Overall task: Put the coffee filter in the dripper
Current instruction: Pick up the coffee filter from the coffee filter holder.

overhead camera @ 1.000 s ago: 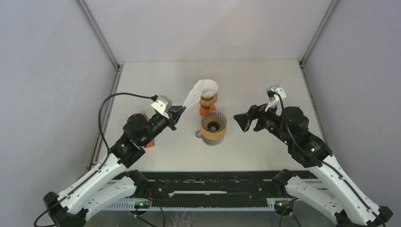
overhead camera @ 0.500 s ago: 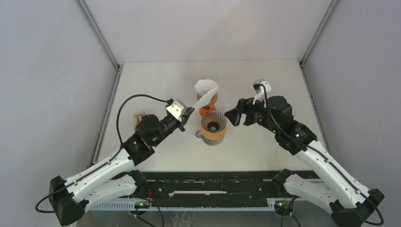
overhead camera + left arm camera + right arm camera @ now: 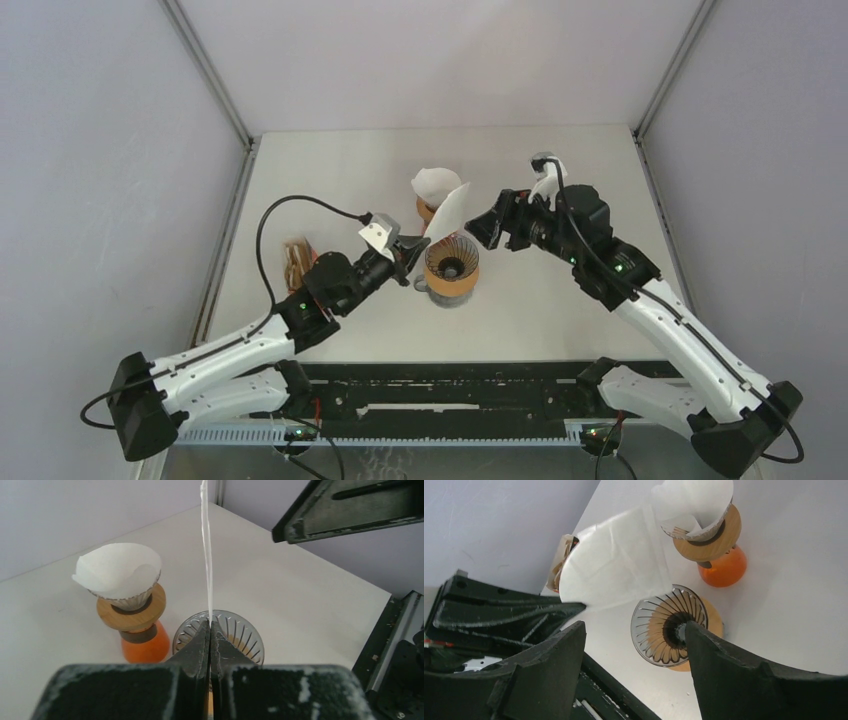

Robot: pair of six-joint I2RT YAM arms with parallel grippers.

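The left gripper (image 3: 210,630) is pinched fully shut on the bottom edge of one flat, folded white coffee filter (image 3: 205,555). It holds the filter upright on edge, and the paper rises from the fingertips and leans toward the far side of the bench (image 3: 330,170). The pinch sits just above the near-left rim of the empty dripper (image 3: 451,265), so the filter is over the dripper but not in it.

The right gripper (image 3: 480,228) is spread wide and has hold of nothing. It hovers just right of the filter's upper edge, above the dripper's far-right rim, and whether it touches the paper cannot be told.

There are two drippers. The empty one, ribbed glass on a wooden collar, stands near the middle of the bench. The second dripper (image 3: 131,602) stands just behind it toward the far edge, on a wooden ring over an orange base (image 3: 142,645). It already has a second white filter (image 3: 120,569) opened inside it.

One brown bundle (image 3: 297,262) lies near the left edge, beside the left arm.
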